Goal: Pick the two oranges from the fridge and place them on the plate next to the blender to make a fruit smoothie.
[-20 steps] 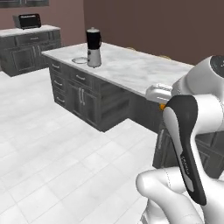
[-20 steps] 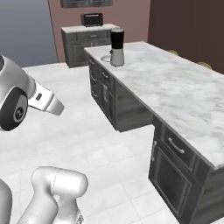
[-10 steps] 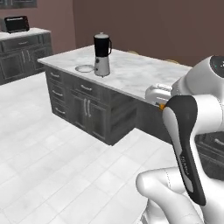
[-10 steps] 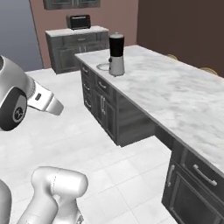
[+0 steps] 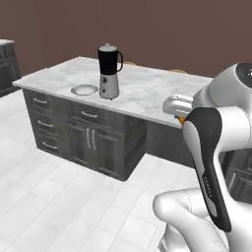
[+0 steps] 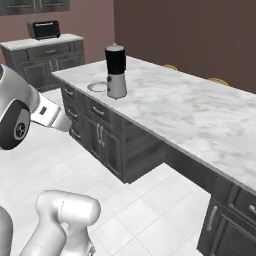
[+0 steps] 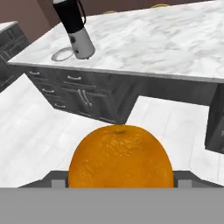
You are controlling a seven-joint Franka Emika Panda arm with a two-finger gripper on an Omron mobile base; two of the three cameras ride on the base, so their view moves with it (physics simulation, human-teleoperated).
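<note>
Claw (image 7: 119, 183) around orange (image 7: 119, 156), island counter (image 7: 166, 39) ahead.

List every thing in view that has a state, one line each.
orange: held in the pincer, off the counter.
pincer: shut on the orange.
plate: empty, flat on the counter beside the blender.
blender: upright, lid on.
counter drawers: closed.
counter doors: closed.

The blender (image 6: 116, 71) stands upright on the marble island counter (image 6: 200, 117), near its far-left corner. The plate (image 6: 98, 87) lies just beside the blender, and a toaster oven (image 6: 44, 29) sits well beyond it.
</note>
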